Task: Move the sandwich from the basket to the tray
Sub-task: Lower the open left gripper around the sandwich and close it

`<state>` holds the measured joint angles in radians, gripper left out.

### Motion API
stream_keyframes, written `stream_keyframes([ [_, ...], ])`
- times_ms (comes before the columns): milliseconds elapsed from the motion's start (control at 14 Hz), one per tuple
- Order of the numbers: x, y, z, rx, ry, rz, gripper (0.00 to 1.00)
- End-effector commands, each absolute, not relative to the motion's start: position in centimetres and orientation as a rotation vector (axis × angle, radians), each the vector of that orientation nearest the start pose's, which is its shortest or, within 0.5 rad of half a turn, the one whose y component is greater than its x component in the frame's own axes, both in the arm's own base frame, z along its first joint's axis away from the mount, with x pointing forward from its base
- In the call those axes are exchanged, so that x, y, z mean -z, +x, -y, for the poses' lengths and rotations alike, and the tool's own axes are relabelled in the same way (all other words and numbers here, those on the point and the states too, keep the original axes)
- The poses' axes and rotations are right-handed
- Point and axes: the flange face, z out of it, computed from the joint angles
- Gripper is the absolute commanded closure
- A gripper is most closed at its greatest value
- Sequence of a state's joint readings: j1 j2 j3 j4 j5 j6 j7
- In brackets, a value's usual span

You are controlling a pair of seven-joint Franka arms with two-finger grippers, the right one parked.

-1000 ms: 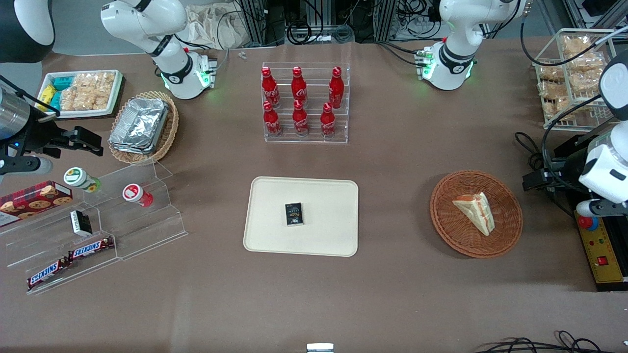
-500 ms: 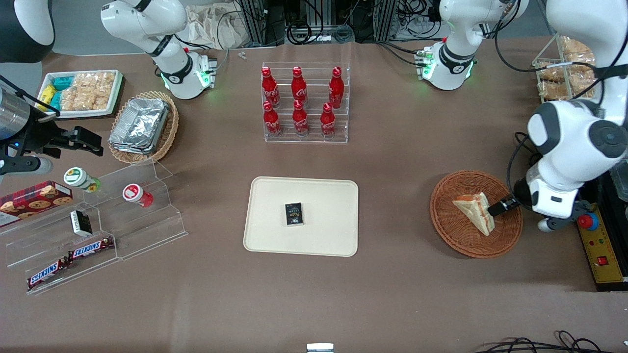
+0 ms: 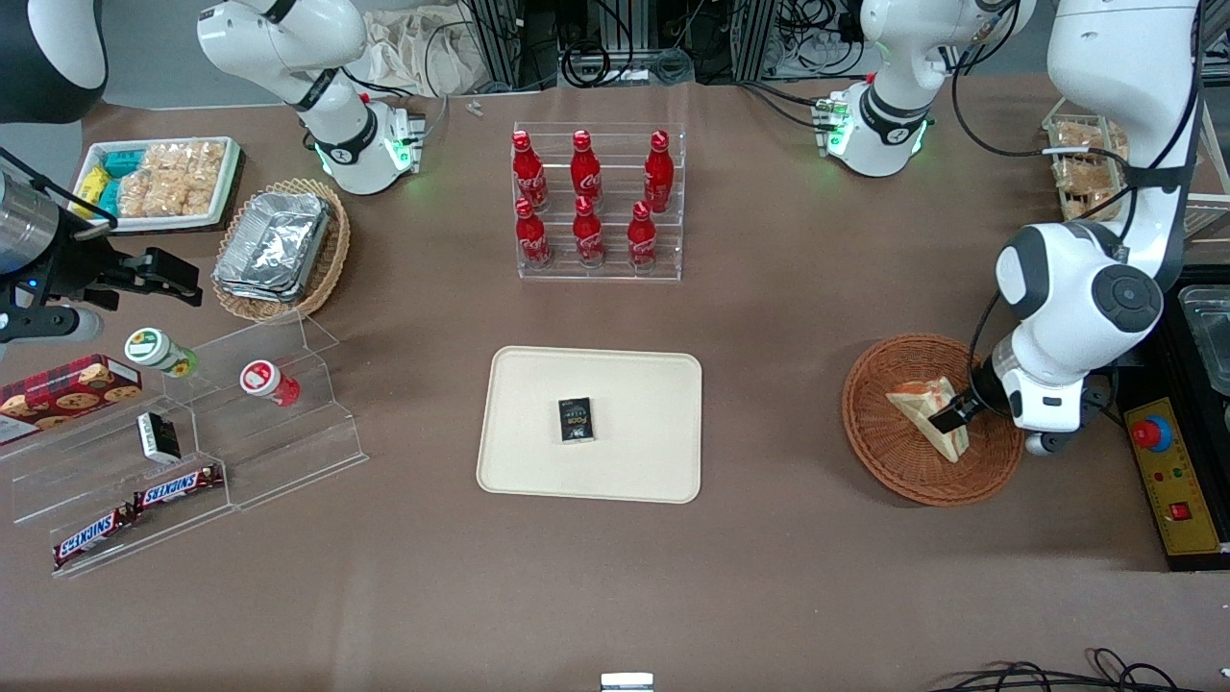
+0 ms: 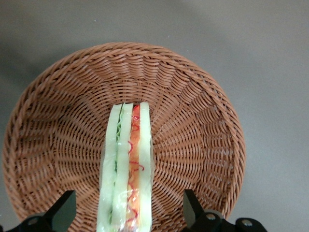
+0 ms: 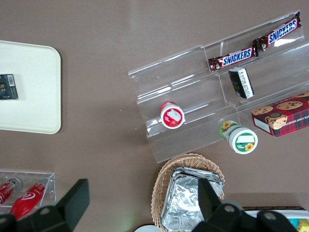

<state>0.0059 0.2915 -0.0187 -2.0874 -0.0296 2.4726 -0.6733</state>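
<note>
Here, in the front view, my gripper [image 3: 951,415] hangs low over the basket [image 3: 889,452], right at the sandwich [image 3: 924,408], while the tray [image 3: 634,461] sits well apart toward the parked arm's end, holding only a small black box [image 3: 576,420]; I judge this the reach-to-grasp step. In my left wrist view the fingers [image 4: 64,209] are spread wide with the sandwich [image 4: 128,169] lying on edge between them, untouched, so next I should descend and close gently. In the right wrist view, two bars [image 5: 256,46] read SNICKERS.
</note>
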Motion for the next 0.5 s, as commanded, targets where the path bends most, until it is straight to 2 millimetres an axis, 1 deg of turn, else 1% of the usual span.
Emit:
stream_keyframes([
  [0, -27.7, 59.2, 1.0, 0.123, -2.99, 1.141, 0.0],
  [429, -24.7, 57.9, 1.2, 0.118, -2.98, 1.189, 0.01],
])
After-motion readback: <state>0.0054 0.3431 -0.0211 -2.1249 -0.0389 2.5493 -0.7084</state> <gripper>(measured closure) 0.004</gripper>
